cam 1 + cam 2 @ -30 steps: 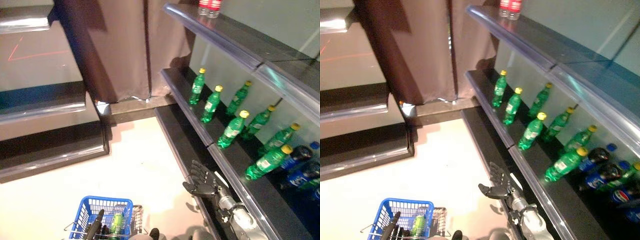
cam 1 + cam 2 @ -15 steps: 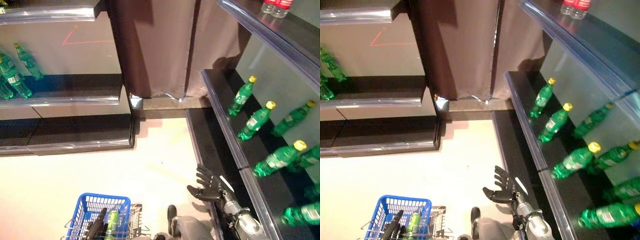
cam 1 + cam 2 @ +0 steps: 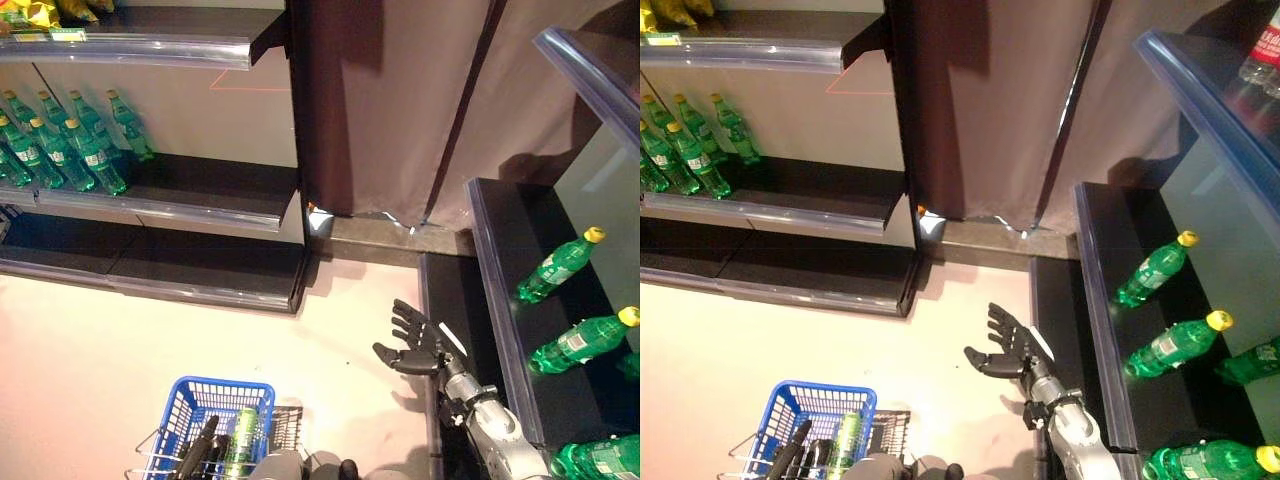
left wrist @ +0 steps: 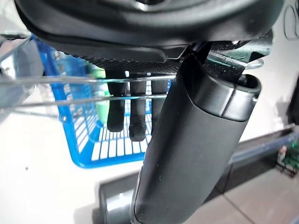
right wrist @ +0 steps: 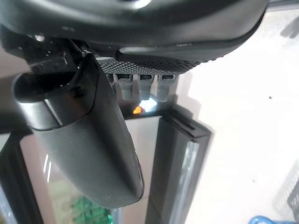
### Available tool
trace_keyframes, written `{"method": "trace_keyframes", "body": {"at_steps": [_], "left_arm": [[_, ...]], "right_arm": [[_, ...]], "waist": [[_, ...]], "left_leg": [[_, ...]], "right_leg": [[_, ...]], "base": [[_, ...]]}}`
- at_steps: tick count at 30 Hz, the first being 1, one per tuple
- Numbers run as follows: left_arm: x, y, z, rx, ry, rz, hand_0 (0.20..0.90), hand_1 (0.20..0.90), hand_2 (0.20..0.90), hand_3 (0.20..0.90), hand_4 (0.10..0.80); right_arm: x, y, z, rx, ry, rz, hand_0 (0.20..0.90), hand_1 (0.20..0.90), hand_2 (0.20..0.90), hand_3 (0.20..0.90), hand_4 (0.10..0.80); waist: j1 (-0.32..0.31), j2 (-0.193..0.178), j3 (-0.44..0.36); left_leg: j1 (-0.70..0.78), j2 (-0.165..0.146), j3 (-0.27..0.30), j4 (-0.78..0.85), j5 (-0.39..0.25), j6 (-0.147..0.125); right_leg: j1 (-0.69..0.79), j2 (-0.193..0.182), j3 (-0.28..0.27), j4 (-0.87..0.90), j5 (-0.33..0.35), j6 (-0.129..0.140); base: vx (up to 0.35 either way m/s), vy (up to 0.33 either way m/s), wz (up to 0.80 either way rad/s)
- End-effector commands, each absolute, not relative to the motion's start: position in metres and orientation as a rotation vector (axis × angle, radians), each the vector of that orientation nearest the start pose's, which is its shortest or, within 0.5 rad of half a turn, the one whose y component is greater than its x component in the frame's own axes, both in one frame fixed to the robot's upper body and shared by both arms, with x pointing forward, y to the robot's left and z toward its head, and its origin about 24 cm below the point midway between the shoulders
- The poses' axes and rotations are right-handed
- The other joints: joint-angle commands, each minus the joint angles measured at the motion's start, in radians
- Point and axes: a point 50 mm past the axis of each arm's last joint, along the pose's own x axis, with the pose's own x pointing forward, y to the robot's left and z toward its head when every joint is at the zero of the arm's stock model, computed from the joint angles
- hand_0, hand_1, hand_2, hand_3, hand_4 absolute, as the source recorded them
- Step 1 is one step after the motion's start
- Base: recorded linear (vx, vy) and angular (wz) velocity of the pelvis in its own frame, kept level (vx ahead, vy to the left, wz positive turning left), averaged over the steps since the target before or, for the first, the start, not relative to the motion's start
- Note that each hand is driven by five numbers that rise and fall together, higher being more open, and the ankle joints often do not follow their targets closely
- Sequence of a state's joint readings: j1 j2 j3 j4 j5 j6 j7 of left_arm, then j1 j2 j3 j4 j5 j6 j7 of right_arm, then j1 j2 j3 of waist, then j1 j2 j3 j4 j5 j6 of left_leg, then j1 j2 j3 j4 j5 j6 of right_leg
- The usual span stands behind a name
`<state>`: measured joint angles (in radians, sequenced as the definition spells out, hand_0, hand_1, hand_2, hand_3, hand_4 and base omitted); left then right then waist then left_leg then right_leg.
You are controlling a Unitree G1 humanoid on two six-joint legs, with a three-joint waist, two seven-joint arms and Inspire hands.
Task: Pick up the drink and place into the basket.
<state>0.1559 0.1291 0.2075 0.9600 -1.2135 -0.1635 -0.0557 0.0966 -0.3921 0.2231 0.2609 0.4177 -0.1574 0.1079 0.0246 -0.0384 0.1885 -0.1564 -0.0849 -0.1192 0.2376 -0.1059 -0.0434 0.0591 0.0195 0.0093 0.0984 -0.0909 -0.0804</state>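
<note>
— Where is the drink?

— A green can (image 3: 240,440) lies inside the blue basket (image 3: 188,416), low in the head views, over the pale floor (image 3: 120,360). The basket has a wire handle (image 4: 70,79), and the left wrist view shows that wire running across the fingers (image 4: 135,116) of the left hand (image 3: 200,452).

— So the left hand grips the basket?

— Yes. Its dark fingers curl over the wire handle with the blue mesh just past them. In the head views the hand shows at the basket's near side, right beside the can.

— And the right hand?

— The right hand (image 3: 412,347) is held out over the floor, close to the dark base of the right-hand shelf (image 3: 500,300). Its fingers are spread and relaxed, and it holds nothing. Its own wrist view shows the thumb and the straight finger bases with only floor and shelf edge beyond.

— What stands on the shelves?

— On the right-hand shelf, green bottles (image 3: 560,268) with yellow caps stand in a row, one behind the other. On the left shelf (image 3: 200,200) a cluster of green bottles (image 3: 60,145) stands upright near its far left end. A brown curtain (image 3: 400,100) hangs between the two shelves at the back.

— Is the right hand touching any bottle?

— No, it is well apart from them, below and to the left of the nearest one.
</note>
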Motion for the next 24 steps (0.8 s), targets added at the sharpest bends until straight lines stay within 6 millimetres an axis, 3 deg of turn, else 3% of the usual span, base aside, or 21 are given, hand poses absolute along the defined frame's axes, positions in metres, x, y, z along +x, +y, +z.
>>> {"method": "trace_keyframes", "body": {"at_steps": [1,3,4,9,14,17,20,24], "left_arm": [[0.114,0.280,-0.111,-0.878,0.301,0.782,0.300,0.300,0.300,0.200,0.100],[0.109,0.281,-0.113,-0.883,0.314,0.795,0.300,0.300,0.300,0.200,0.100],[0.106,0.283,-0.114,-0.890,0.317,0.813,0.300,0.300,0.300,0.200,0.100],[0.104,0.289,-0.118,-0.865,0.361,0.852,0.300,0.300,0.300,0.200,0.100],[0.104,0.297,-0.118,-0.846,0.361,0.870,0.300,0.300,0.300,0.200,0.100],[0.109,0.301,-0.114,-0.838,0.332,0.858,0.300,0.300,0.300,0.200,0.100],[0.115,0.305,-0.108,-0.832,0.308,0.841,0.300,0.300,0.300,0.200,0.100],[0.129,0.304,-0.102,-0.844,0.280,0.848,0.300,0.300,0.300,0.200,0.100]], "right_arm": [[0.226,-0.195,0.011,0.008,0.068,0.203,0.900,0.900,0.900,0.900,0.800],[0.224,-0.198,0.011,-0.001,0.078,0.204,0.900,0.900,0.900,0.900,0.800],[0.224,-0.199,0.010,-0.006,0.084,0.212,0.900,0.900,0.900,0.900,0.800],[0.216,-0.202,0.006,0.018,0.115,0.209,0.900,0.900,0.900,0.900,0.800],[0.210,-0.203,0.005,0.046,0.119,0.192,0.900,0.900,0.900,0.900,0.800],[0.209,-0.205,0.004,0.061,0.096,0.161,0.900,0.900,0.900,0.900,0.800],[0.211,-0.209,0.009,0.068,0.056,0.128,0.900,0.900,0.900,0.900,0.800],[0.226,-0.207,0.022,0.068,-0.009,0.105,0.900,0.900,0.900,0.900,0.800]], "waist": [[0.031,0.050,-0.048],[0.045,0.055,-0.044],[0.049,0.050,-0.043],[0.028,0.023,-0.065],[-0.003,-0.008,-0.093],[-0.002,-0.014,-0.099],[0.004,-0.005,-0.082],[0.010,-0.007,-0.074]], "left_leg": [[0.000,0.024,-0.017,-0.207,0.265,-0.021],[-0.040,0.018,-0.026,-0.226,0.305,-0.032],[-0.058,0.003,-0.034,-0.187,0.292,-0.026],[0.018,-0.002,-0.040,-0.134,0.152,0.016],[0.049,-0.021,0.021,-0.075,0.066,0.070],[0.064,-0.024,0.089,-0.058,0.028,0.100],[0.106,-0.008,0.150,-0.071,0.013,0.104],[0.147,0.011,0.210,-0.096,0.001,0.085]], "right_leg": [[0.053,0.057,0.076,0.038,-0.040,0.090],[0.089,0.065,0.105,0.040,-0.059,0.090],[0.101,0.054,0.121,0.046,-0.074,0.096],[0.107,-0.030,0.112,0.089,-0.095,0.154],[0.054,-0.109,0.100,0.188,-0.019,0.194],[-0.012,-0.192,0.037,0.293,0.108,0.199],[-0.080,-0.261,-0.053,0.340,0.162,0.182],[-0.096,-0.248,-0.171,0.154,0.129,0.181]], "base": [[0.440,0.173,-0.40],[0.456,0.220,-0.68],[0.475,0.286,-0.93],[0.388,0.288,-0.82],[0.273,0.251,-0.51],[0.182,0.211,-0.64],[0.131,0.179,-0.57],[0.093,0.025,-0.83]]}}
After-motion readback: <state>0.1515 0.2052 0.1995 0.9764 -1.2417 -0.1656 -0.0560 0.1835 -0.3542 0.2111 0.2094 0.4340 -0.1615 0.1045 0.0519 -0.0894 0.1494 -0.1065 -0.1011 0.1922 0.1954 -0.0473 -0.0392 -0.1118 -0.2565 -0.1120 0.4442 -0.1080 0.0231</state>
